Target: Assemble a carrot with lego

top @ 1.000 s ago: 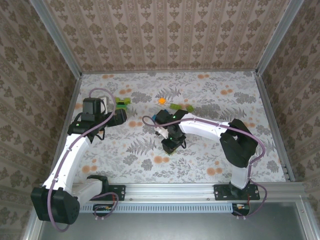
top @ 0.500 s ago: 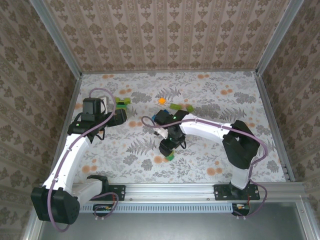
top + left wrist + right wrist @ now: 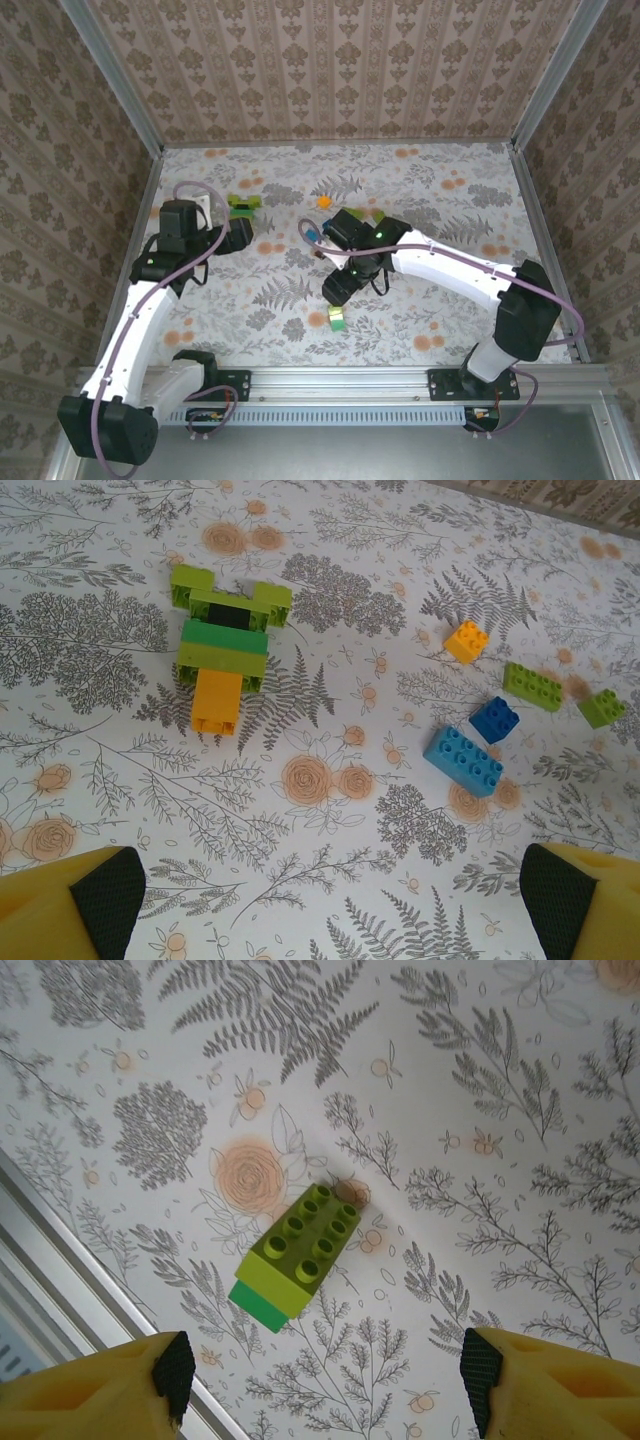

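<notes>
Hovering with fingers spread wide, right gripper sat straight above lime-on-green brick pair, near front rail. Pair's long axis ran diagonal across finger gap. Carrot lay far left, well apart, under open left gripper, the nearer arm.

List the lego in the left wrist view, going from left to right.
carrot → orange brick → long lime brick → small green brick. The light blue brick and dark blue brick overlap the orange one sideways, so they are left out.
</notes>
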`<act>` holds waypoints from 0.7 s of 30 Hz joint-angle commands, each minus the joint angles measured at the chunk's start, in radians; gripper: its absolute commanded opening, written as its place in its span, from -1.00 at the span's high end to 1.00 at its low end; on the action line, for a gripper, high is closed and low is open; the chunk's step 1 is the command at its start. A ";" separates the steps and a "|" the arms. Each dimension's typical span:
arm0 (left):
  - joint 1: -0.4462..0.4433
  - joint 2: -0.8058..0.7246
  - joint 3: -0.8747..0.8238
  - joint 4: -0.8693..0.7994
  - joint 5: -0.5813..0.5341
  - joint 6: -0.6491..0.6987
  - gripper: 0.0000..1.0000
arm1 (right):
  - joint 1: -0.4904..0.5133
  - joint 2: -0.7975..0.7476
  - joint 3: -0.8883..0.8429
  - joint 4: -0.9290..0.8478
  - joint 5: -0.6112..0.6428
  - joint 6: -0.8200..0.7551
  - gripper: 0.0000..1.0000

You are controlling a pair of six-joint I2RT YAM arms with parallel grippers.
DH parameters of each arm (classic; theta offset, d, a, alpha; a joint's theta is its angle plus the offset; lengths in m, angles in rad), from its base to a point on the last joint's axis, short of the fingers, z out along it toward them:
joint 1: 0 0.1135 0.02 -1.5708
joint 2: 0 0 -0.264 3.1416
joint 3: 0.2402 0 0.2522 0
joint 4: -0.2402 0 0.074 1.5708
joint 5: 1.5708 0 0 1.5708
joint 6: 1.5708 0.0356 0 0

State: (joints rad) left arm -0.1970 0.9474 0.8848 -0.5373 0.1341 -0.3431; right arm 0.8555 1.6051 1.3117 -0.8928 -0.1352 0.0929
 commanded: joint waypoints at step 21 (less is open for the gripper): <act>-0.010 0.029 0.008 -0.016 -0.009 0.015 -1.00 | 0.021 0.381 0.330 -0.310 -0.026 0.138 -0.41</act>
State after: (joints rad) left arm -0.2024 0.9855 0.8848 -0.5388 0.1303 -0.3431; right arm 0.8619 1.9362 1.5913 -1.0973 -0.1402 0.2314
